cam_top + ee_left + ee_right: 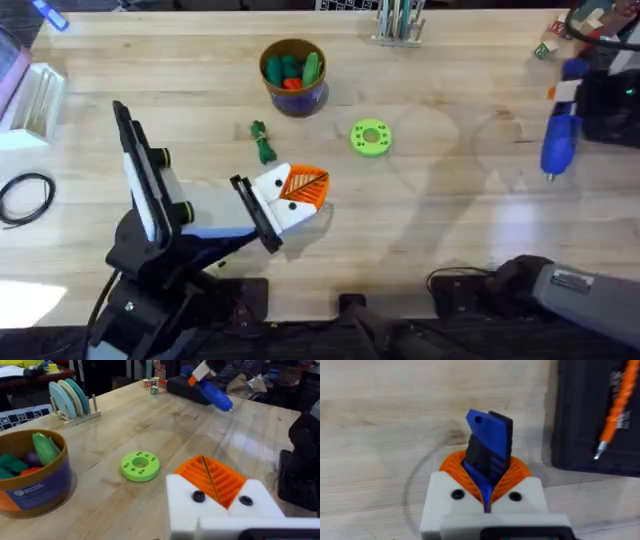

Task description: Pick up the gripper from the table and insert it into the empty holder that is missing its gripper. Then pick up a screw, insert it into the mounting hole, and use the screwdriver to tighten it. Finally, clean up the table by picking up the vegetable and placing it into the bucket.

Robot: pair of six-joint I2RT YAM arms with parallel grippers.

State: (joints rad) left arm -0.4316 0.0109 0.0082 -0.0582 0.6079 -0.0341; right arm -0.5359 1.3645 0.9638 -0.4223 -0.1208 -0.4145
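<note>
The bucket (293,75) carries a small white label on its blue band in the left wrist view, too blurred to read, and no other writing can be made out on the table (450,230). It stands toward the far middle of the table with chunky green and red toy vegetables (292,68) inside. Just in front of it and slightly to the left, the vegetable (262,142) lies flat on the wood, a slim dark green bundle, apart from everything else. To its right sits a lime-green disc with holes (370,138). The left gripper (297,192) hangs low over the table near the vegetable and the disc, its white blocks and orange ribbed pads pressed together with nothing between them. The right gripper (487,491) is over at the far right edge, clamped on the screwdriver (561,140), whose blue body hangs above the table with its tip pointing toward the near side; in the right wrist view the orange pads close around the tool's blue and black end. Beside it lies a black case (592,415) holding an orange-handled bit (615,407). A rack of pale plates (70,400) stands at the far edge, right of the bucket, a black cable loop (25,195) lies on the left edge, and small toy blocks (151,385) sit at the far right.
</note>
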